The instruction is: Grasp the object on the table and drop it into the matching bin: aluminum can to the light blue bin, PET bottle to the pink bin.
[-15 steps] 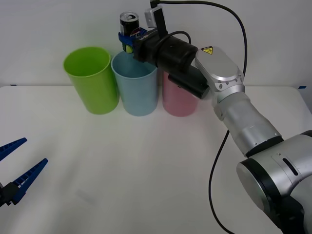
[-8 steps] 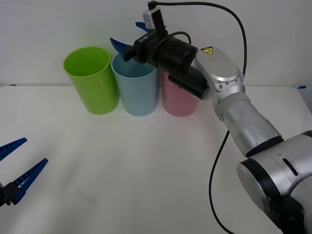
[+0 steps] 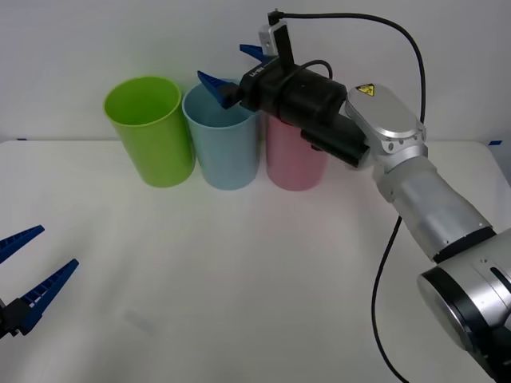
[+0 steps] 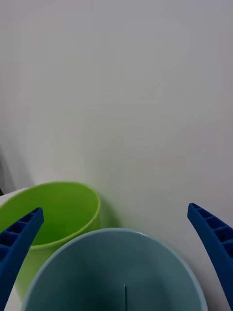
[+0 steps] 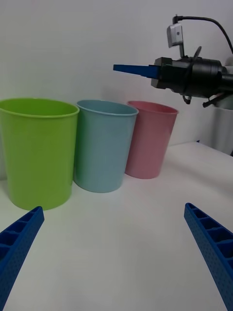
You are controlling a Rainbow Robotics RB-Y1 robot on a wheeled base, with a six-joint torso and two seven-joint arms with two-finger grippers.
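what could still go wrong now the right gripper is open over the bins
1. The right gripper hangs open just above the light blue bin; a low pull-back could clip its rim and tip it.
2. The pink bin sits directly under the black wrist, and the lime green bin touches the blue one, so a knock may spread.
3. The left gripper, open near the table edge, looks clear.
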